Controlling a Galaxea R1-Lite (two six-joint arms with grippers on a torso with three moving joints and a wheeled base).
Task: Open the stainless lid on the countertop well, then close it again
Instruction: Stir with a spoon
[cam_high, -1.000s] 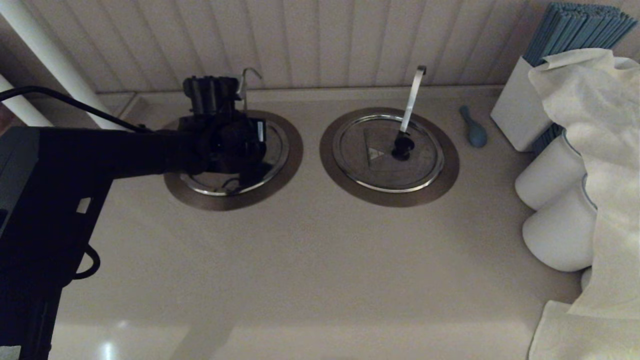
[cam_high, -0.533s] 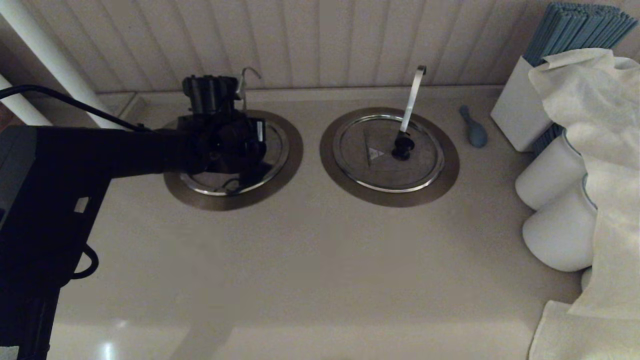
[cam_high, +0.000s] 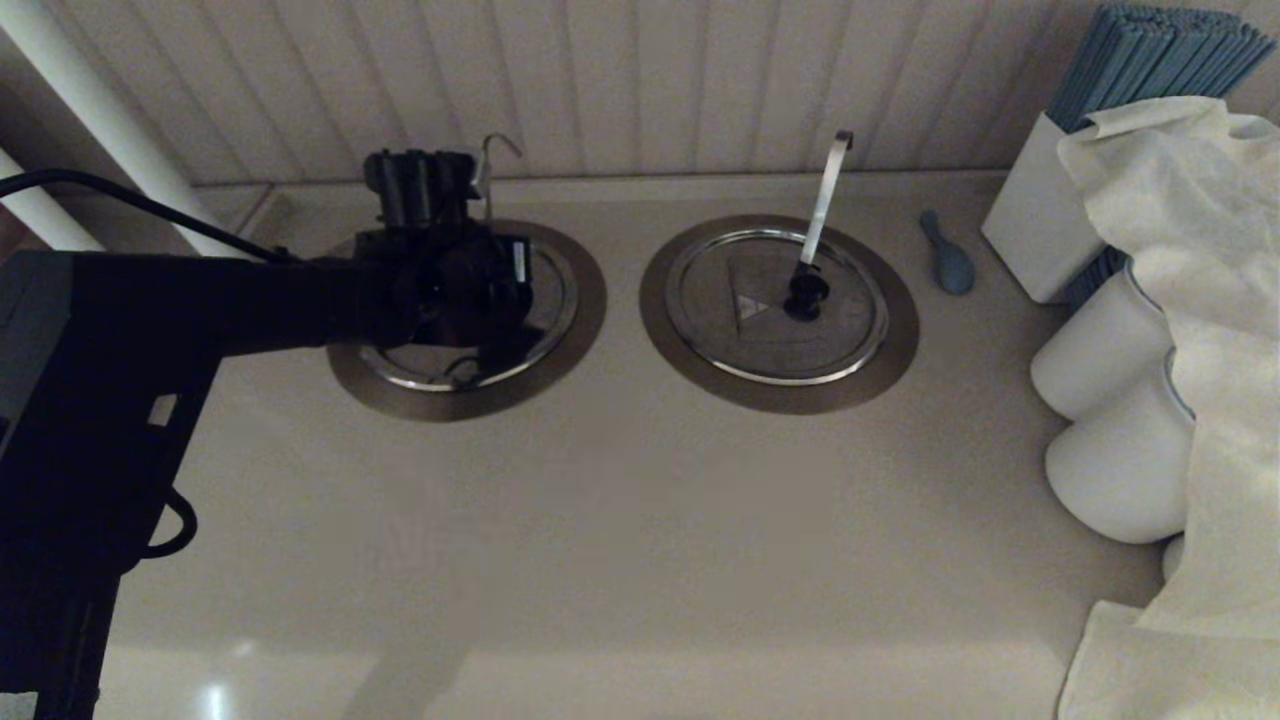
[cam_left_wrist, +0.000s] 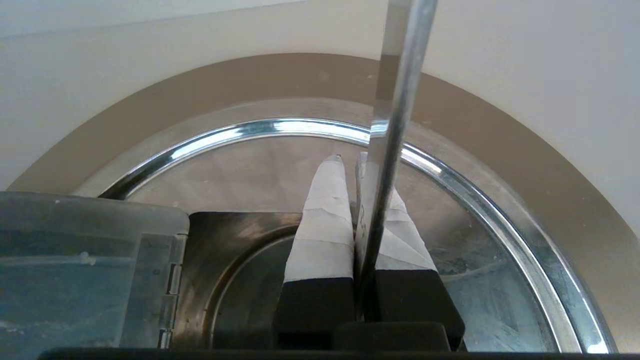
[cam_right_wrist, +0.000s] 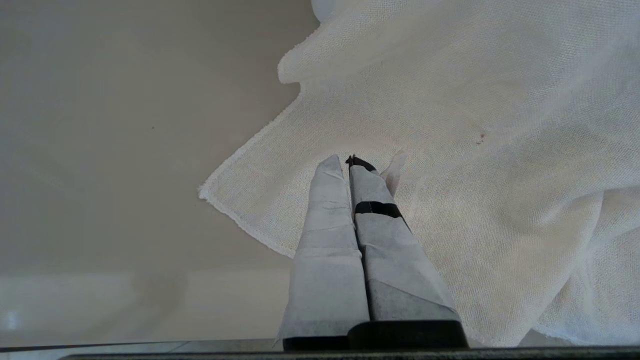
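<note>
The stainless lid (cam_high: 548, 292) lies flat in the countertop well, whose bronze-grey flange (cam_high: 480, 405) rings it. The dark hole and the black knob are hidden under my left arm. My left gripper (cam_high: 420, 170) hovers over the far half of the lid (cam_left_wrist: 240, 170), pointing at the wall. In the left wrist view its fingers (cam_left_wrist: 325, 210) are pressed together, and the thin grey hooked handle (cam_left_wrist: 400, 75) runs down into the slit between them. That handle's hook (cam_high: 497, 145) shows beside the gripper (cam_left_wrist: 348, 160). My right gripper (cam_right_wrist: 348, 160) is shut and empty over a white cloth (cam_right_wrist: 475, 150), outside the head view.
The twin well (cam_high: 780, 400) to the right carries its own lid (cam_high: 760, 340) and a wider white handle (cam_high: 825, 195). A blue spoon (cam_high: 948, 260), a white box of blue sticks (cam_high: 1035, 225), white cylinders (cam_high: 1100, 360) and draped cloth (cam_high: 1200, 300) crowd the right side. The panelled wall stands just behind.
Almost nothing differs: my left gripper stays over the left lid with only a slight shift, and the lid has not moved.
</note>
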